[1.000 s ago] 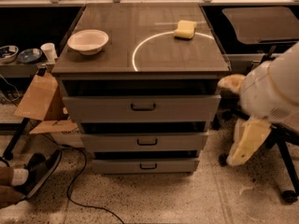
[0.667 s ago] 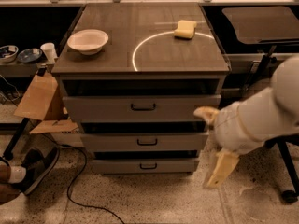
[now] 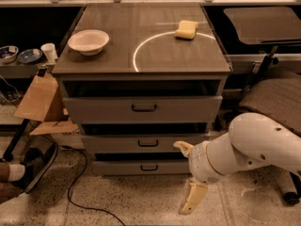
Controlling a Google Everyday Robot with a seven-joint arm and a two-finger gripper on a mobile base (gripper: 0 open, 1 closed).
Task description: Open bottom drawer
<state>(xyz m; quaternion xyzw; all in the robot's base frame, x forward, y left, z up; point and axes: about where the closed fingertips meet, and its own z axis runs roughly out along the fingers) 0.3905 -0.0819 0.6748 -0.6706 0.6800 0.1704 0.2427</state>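
Note:
The bottom drawer is the lowest, slimmest grey front of the three-drawer cabinet, with a small black bar handle. Its front sits in line with the fronts above it, and a dark gap shows over it. My gripper hangs low in front of the drawer's right end, right of the handle and not touching it. Its cream fingers are spread apart, one tip up by the middle drawer's right end and one pointing down to the floor. It holds nothing. My white arm comes in from the right.
A white bowl and a yellow sponge lie on the cabinet top. Cardboard leans at the left. A person's shoe and a black cable lie on the floor. A chair stands at the right.
My arm has swung left and down, from beside the top drawer's right end to in front of the bottom drawer's right end. The drawers have not moved.

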